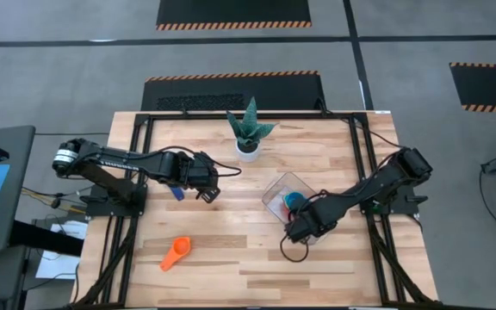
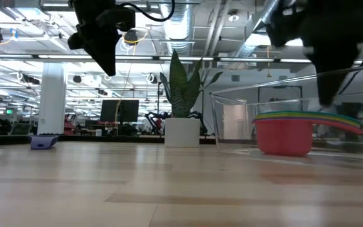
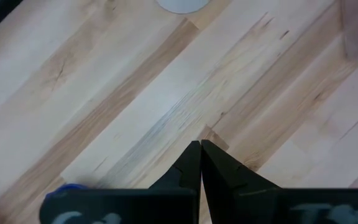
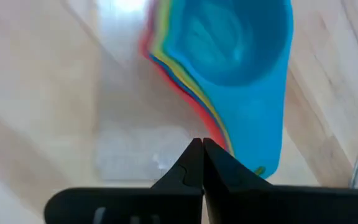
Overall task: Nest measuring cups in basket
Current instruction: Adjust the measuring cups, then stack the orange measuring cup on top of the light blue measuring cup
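The right hand (image 4: 202,163), fingers together, hangs over the nested stack (image 4: 229,68) in the basket (image 1: 275,186). The left hand (image 1: 207,195) is closed, empty. Next: fetch the orange cup (image 1: 176,253) near the front edge.

text: none legible | labels: none | signs: none
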